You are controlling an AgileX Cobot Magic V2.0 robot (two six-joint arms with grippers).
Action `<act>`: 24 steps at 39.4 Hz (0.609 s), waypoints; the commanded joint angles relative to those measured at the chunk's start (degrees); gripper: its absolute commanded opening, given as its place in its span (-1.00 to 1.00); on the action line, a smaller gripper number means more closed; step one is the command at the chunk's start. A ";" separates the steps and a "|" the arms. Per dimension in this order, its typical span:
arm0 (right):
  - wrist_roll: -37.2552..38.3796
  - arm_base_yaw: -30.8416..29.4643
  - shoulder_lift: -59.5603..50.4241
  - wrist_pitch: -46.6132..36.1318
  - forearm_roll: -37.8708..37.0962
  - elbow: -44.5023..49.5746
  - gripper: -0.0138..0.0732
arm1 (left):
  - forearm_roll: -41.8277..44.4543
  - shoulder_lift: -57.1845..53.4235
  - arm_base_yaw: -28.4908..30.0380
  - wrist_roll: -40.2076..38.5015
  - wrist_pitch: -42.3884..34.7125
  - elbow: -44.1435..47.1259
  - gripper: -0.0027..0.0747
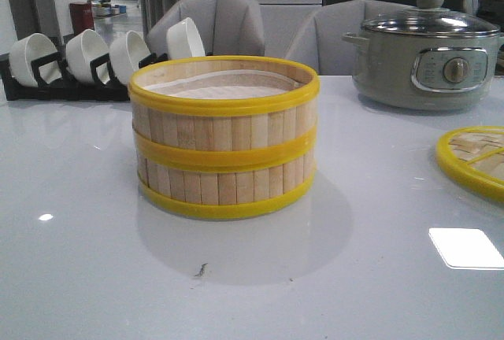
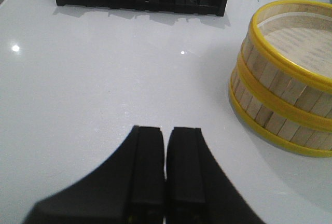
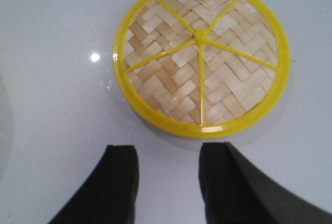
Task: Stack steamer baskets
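The two steamer baskets [image 1: 224, 137] are sitting stacked one on the other at the middle of the white table [image 1: 94, 277]. The left gripper [image 2: 166, 151] is hovering with its fingers pressed together, holding nothing, left of the stack. The right gripper [image 3: 168, 172] is hanging spread open just near the woven lid [image 3: 201, 55], lying at the right.

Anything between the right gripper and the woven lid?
No. Right wrist view shows only bare white table between the open right gripper and the woven lid.
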 commanded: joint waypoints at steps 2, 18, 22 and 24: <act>-0.02 -0.20 6.94 -4.66 -0.58 -6.84 0.22 | 0.13 -0.09 0.00 -0.36 -4.99 -1.75 -0.71; -0.02 -3.08 30.05 1.88 -4.43 -25.63 0.22 | 0.13 -0.09 0.00 -0.36 -4.99 -1.75 -0.71; -0.02 -3.08 33.15 2.18 -4.43 -28.23 0.22 | 0.13 -0.09 0.00 -0.36 -4.99 -1.75 -0.71; -0.02 -3.08 34.62 2.74 -4.43 -29.71 0.22 | 0.13 -0.09 0.00 -0.36 -4.99 -1.75 -0.71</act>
